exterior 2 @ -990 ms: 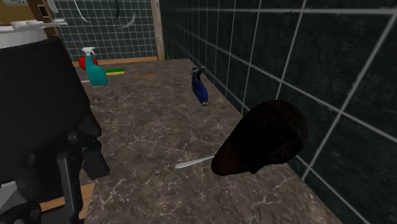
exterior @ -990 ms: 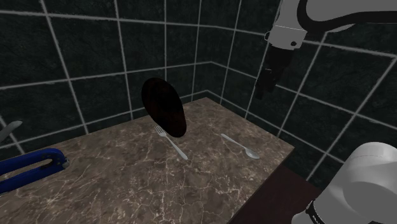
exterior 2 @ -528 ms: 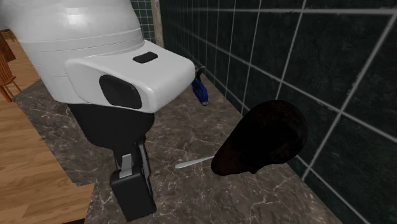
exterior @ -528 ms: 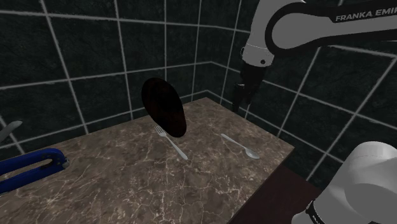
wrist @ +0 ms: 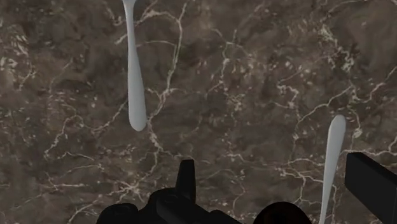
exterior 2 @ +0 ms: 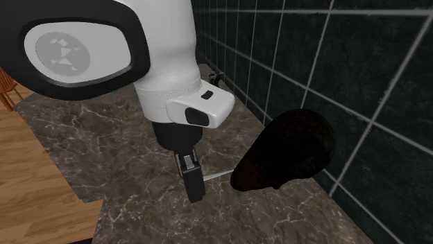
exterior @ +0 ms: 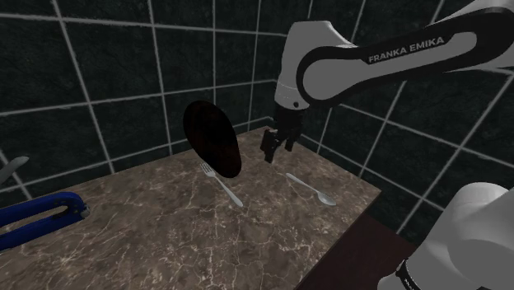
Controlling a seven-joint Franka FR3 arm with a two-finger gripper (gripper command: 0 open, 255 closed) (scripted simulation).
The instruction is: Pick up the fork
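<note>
Above the marble bench [exterior: 165,239], between fork [exterior: 223,184] and spoon [exterior: 312,189], we note the gripper [exterior: 268,152] hovering, fingers [wrist: 186,179] spread apart, nothing held. Fork lies flat toward the bench's back edge, tines beside a dark oval object [exterior: 212,138]; spoon nearer the end edge.

A slim silver-grey fork [exterior: 221,184] lying flat on a dark, marbled table [exterior: 165,239].

In the shoulder view the fork rests untouched and slantwise. Its tines point toward the tiled back wall, and its handle points toward the table's front edge. The tines lie just beside the lower edge of a dark oval object [exterior: 212,138]. A spoon [exterior: 311,189] lies apart, on the shoulder view's right. In the second exterior view only the fork's pale handle [exterior 2: 216,173] shows, beside that dark object.
</note>
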